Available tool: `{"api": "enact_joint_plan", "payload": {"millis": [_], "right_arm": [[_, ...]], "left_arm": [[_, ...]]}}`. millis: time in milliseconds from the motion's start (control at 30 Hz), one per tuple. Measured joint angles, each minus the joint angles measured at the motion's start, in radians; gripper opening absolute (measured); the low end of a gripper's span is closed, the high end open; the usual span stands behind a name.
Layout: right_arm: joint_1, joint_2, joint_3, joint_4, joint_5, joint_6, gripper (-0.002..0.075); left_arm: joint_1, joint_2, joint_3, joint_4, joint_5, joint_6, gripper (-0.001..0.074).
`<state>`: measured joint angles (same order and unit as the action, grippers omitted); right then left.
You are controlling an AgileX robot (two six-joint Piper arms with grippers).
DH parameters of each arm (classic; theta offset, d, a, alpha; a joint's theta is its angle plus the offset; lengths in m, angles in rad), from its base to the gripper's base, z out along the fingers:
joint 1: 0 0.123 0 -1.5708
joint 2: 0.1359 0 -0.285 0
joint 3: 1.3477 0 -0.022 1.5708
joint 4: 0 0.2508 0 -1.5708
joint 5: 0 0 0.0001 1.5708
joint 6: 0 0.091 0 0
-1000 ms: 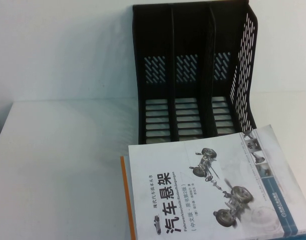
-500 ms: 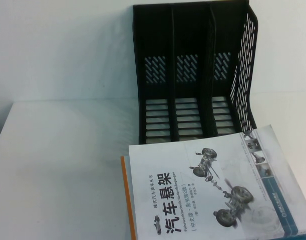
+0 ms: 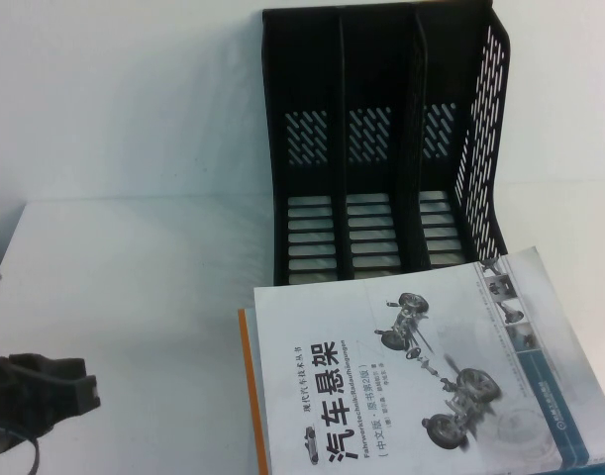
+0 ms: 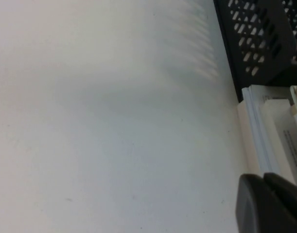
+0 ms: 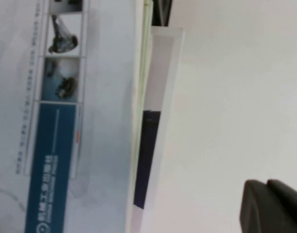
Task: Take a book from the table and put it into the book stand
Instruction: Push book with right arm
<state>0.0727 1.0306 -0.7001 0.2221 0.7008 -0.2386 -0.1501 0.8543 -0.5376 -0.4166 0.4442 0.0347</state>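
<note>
Left hand (image 3: 40,381) edges into the high view at the lower left corner, a dark shape low over the white counter (image 3: 134,297) and well apart from the books; its fingers are close together. Its wrist camera shows two dark fingertips (image 4: 265,204) at the frame's corner, above bare counter (image 4: 114,121), with the stacked book edges (image 4: 265,126) and a corner of the black book stand (image 4: 260,39) beyond.

Right hand (image 5: 272,206) does not appear in the high view. Its wrist camera catches only two dark finger tips, close together, over the counter (image 5: 235,97) beside the stack.

White paperback, the book (image 3: 421,366), lies flat, cover up, at the near right of the counter, showing a large black Chinese title, a grey picture of a car suspension and wheels, and a blue strip along its right edge. The right wrist view shows that blue strip and small cover photos on the book (image 5: 65,121). It rests on top of a second book with an orange edge (image 3: 247,396), which pokes out along its left side.

Black book stand (image 3: 381,148) stands upright just behind the stack, its three slots facing the camera, with perforated walls and a ribbed base. The far edge of the book lies just in front of the stand's base.
</note>
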Motion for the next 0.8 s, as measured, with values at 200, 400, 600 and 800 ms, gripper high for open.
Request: {"api": "enact_joint_plan", "payload": {"millis": [200,400,600,800], "right_arm": [[0.002,0.036,-0.002,0.1,-0.026,-0.057,-0.0003],[0.002,0.086,-0.002,0.16,-0.03,-0.134,-0.0003],[0.002,0.163,-0.002,0.275,-0.03,-0.226,-0.0003],[0.002,0.218,-0.002,0.483,-0.004,-0.41,-0.0003]], "left_arm": [[0.111,0.091,-0.004,-0.244,0.044,0.195,-0.0004],[0.27,0.218,-0.02,-0.705,0.224,0.552,-0.0004],[0.296,0.323,-0.023,-0.819,0.273,0.625,-0.0004],[0.296,0.339,-0.025,-0.82,0.275,0.644,-0.0003]]}}
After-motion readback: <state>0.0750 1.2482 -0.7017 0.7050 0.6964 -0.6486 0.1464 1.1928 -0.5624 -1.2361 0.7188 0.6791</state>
